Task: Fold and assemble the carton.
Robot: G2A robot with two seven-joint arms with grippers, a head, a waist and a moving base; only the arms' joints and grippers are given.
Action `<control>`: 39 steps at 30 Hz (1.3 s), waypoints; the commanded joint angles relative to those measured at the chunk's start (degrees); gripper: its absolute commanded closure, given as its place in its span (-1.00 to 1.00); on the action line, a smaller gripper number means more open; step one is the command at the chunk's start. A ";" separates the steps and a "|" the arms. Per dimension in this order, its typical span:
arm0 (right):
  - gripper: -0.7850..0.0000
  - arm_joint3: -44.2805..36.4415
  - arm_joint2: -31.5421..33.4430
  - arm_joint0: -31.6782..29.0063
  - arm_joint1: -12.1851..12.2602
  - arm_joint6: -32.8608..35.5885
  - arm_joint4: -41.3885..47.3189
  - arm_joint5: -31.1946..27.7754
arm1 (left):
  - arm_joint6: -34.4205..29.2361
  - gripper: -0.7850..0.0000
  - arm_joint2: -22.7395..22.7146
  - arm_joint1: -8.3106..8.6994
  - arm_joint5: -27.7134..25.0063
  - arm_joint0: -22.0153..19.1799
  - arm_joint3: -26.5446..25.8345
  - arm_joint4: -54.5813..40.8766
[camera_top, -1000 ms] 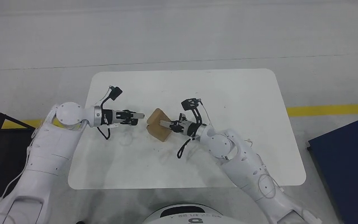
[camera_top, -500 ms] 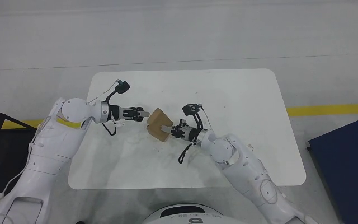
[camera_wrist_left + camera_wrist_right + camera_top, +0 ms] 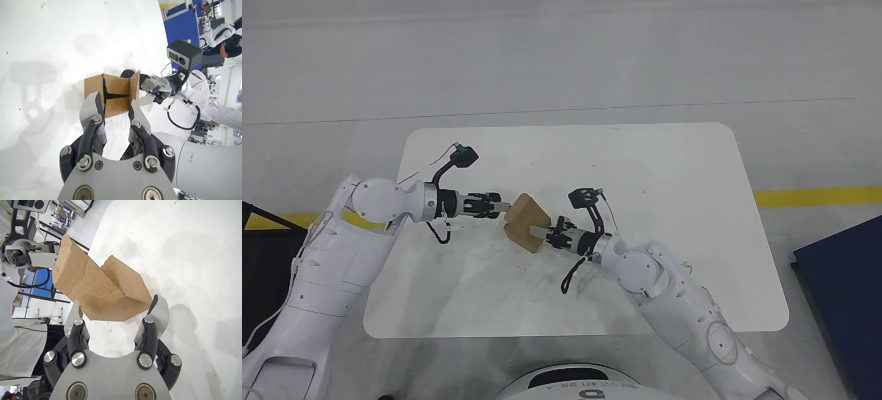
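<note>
From above, the brown carton (image 3: 525,222) sits a little left of the middle of the frame, on the white counter (image 3: 672,180). The left pincer (image 3: 500,206) comes in from the left, and its tips meet the carton's upper left edge. The right pincer (image 3: 542,232) comes in from the lower right, with one pale finger lying across the carton's right side.

In the left wrist view we see the left pincer (image 3: 115,105) partly closed. Its two fingers (image 3: 98,103) stand apart at the carton's (image 3: 115,89) near end, where the end flaps leave a dark slit between them. One flap stands out edge-on from the far side. The right pincer (image 3: 139,87) is beyond it, with a finger on each side of that flap. The counter (image 3: 47,47) is white and lightly scuffed.

In the right wrist view the right pincer (image 3: 115,308) is spread wide and grasps the carton (image 3: 105,289) across its near end. One pad (image 3: 154,303) presses on a corner, and the other finger is partly hidden behind the cardboard. The carton is creased, and a long flap rises toward the left pincer (image 3: 52,250), which is at that flap's far edge. We cannot tell whether the carton's underside touches the counter (image 3: 189,256).
</note>
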 commanded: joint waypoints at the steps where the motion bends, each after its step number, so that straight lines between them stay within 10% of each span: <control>1: -0.57 0.15 -0.15 0.20 -0.02 0.10 0.06 0.16 | 0.32 0.18 0.16 -0.03 -0.35 -0.04 0.17 0.00; 39: -0.36 0.31 -1.13 2.86 0.07 2.59 0.51 3.16 | -1.17 0.43 4.00 -0.60 -4.53 -3.81 4.45 -1.54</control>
